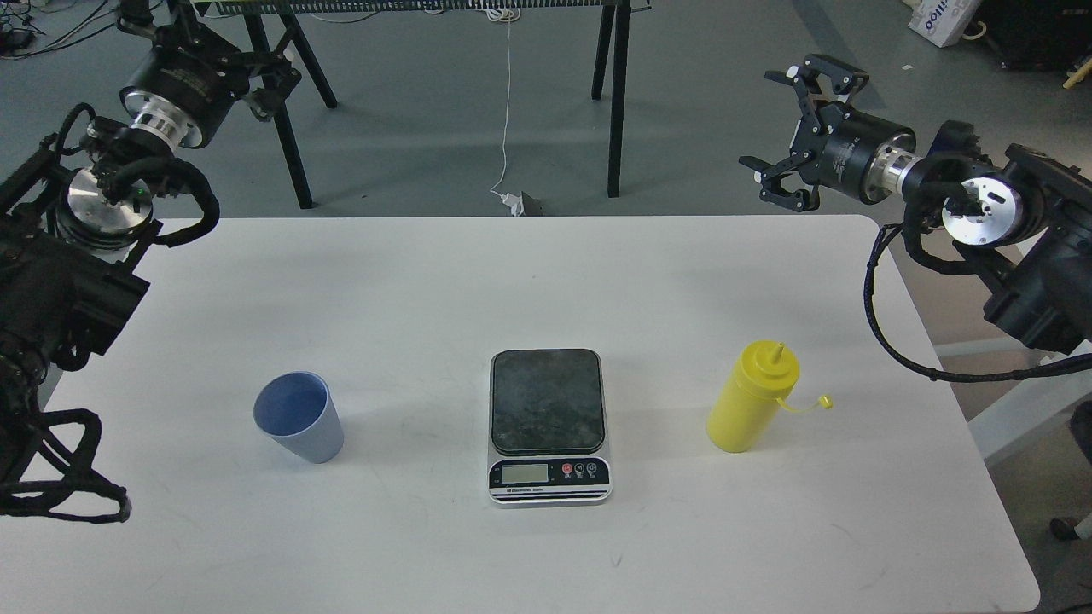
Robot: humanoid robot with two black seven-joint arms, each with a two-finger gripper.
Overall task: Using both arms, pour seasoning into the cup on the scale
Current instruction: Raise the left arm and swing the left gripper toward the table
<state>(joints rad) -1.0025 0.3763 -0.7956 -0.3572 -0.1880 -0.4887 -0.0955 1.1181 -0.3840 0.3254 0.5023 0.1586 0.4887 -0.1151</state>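
The light-blue cup [299, 418] stands upright and empty on the white table [546, 273], left of the scale. The scale [548, 401] lies at the table's middle with nothing on its dark platform. The yellow seasoning bottle [751, 399] stands upright to the right of the scale, its tethered cap [823, 399] hanging open. My left gripper [205, 47] is high at the far left, beyond the table's back edge, open and empty. My right gripper [792, 135] is high at the far right, above the back edge, open and empty. Both are far from the objects.
Black trestle legs [616, 94] and a white cable [508, 102] are on the floor behind the table. A cardboard box [943, 21] sits at the top right. The table's right edge is near my right arm's base.
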